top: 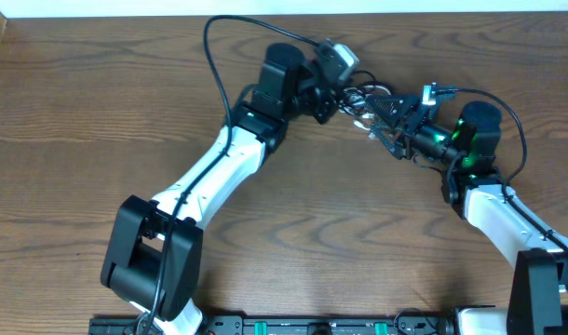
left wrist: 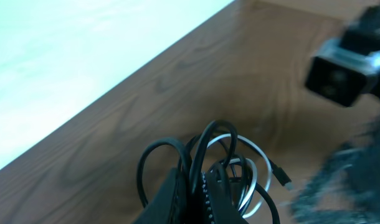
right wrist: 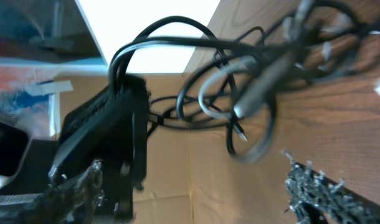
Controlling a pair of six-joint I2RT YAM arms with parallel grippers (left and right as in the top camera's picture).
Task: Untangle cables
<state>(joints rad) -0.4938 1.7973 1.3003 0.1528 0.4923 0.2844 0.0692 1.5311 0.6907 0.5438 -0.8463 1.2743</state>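
Cables [top: 363,100]: knotted bunch, 1 o'clock from table [top: 98,112] centre.
Left gripper [left wrist: 193,186]: at bunch's 9 o'clock, fingers pinched on black loops, anchoring tangle.
Right gripper [right wrist: 193,177]: at bunch's 4 o'clock, fingers apart, probably lining up on strand to pull free; view blurred.

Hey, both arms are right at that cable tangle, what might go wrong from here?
1. The left claw grips the cables where several loops bunch together; pulling may tighten the knot rather than free one cord.
2. The right claw stands open before the dangling loops; closing could catch several cords at once.
3. Both claws sit close together in the overhead view, so they might collide.
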